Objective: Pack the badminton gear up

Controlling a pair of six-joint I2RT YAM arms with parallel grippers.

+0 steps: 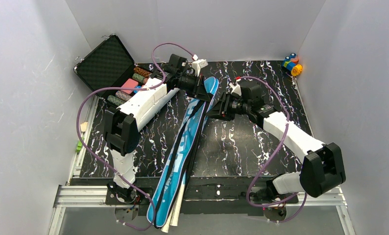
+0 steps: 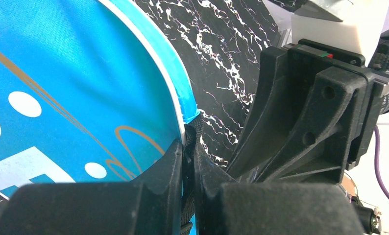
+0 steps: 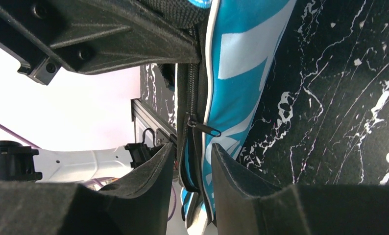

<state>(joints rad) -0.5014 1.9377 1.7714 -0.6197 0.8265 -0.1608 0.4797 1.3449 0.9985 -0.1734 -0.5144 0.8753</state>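
Racket bag (image 1: 175,161), blue with white trim, is held up slantwise over the marbled black table (image 1: 241,147), its narrow near end jutting past the table edge at the bottom centre of the top view and its wide head reaching the upper centre. At that near end a white tube (image 1: 177,211) shows beside the bag's edge; whether it sits inside cannot be told, and the bag's contents are hidden. White lettering runs along the bag but is too foreshortened to read, and the left wrist view cuts off all but parts of big letters. Right of the bag's upper half, the right gripper (image 3: 192,156) stands partly open, the zipped edge in the gap and the zip pull (image 3: 206,129) just ahead. Farther up, the left gripper (image 2: 187,147) is pinched tight on the bag's head edge, with black strap (image 2: 186,225) between its fingers. At upper left an open black case (image 1: 104,58) holds stacked coloured chips (image 1: 136,78). A small toy (image 1: 293,63) sits in the upper right corner.
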